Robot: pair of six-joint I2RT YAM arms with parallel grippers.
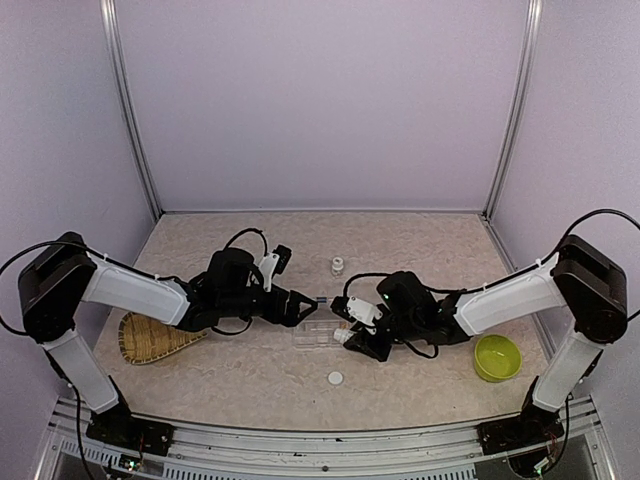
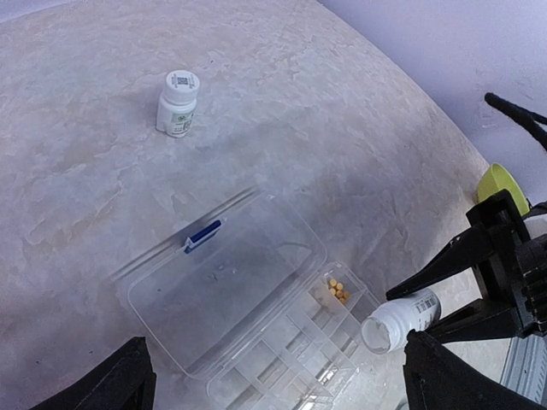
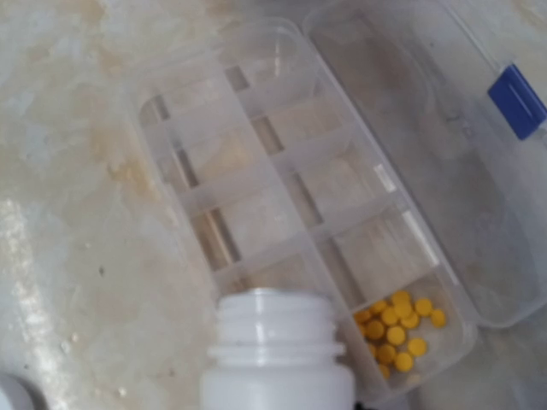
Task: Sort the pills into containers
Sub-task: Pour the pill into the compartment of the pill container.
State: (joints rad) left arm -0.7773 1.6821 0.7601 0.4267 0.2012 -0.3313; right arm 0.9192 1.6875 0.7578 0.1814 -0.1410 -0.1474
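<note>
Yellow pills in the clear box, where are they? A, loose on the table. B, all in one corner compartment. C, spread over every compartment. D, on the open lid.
B: the yellow pills lie bunched in one corner compartment of the clear box, by the mouth of the white bottle; the other compartments show none.

Pills [image 3: 397, 329] orange-yellow, in clear box [image 3: 256, 171] just past the white bottle [image 3: 278, 359] held by black right gripper [image 2: 420, 304]. Lid latch [image 3: 517, 101] blue. Table [image 1: 420, 240] beige, marbled. Bowl [image 1: 497, 372] outboard of that gripper lime-green.
</note>
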